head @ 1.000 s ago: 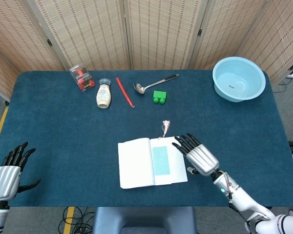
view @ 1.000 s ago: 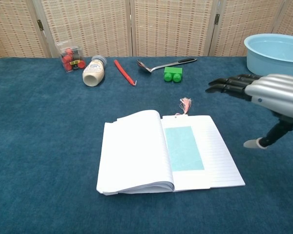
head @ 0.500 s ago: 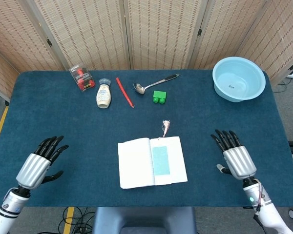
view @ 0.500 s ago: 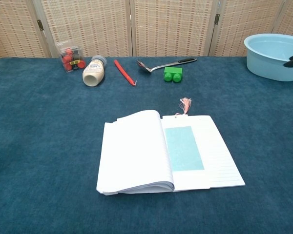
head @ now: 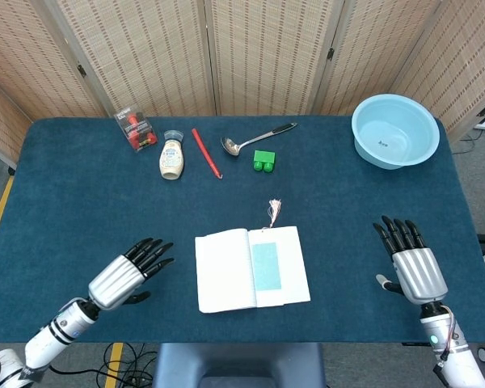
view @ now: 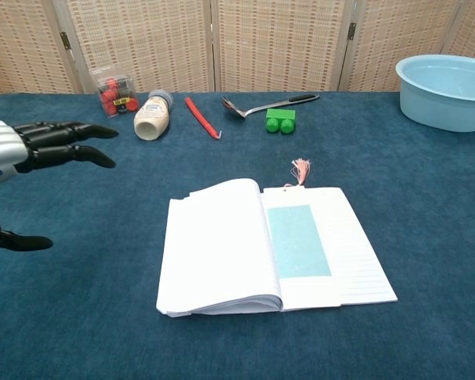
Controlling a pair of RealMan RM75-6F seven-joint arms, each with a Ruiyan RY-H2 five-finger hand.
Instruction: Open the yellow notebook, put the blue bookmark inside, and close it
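The notebook (head: 226, 271) (view: 214, 249) lies open on the blue table, white pages up. On its right page rests the pale blue bookmark (head: 266, 265) (view: 298, 240), its pink tassel (head: 274, 212) (view: 301, 169) sticking out past the top edge. My left hand (head: 128, 274) (view: 28, 150) hovers open to the left of the notebook, fingers stretched toward it and holding nothing. Well to the right of the notebook, my right hand (head: 411, 263) is open and empty; only the head view shows it.
Along the far side lie a box of red items (head: 135, 128), a small bottle (head: 172, 158), a red stick (head: 206, 152), a metal ladle (head: 257, 138) and a green block (head: 263, 161). A light blue basin (head: 394, 130) stands at the far right.
My right hand has drawn back from the notebook's right edge to the right side of the table. My left hand has come in from the left edge toward the notebook.
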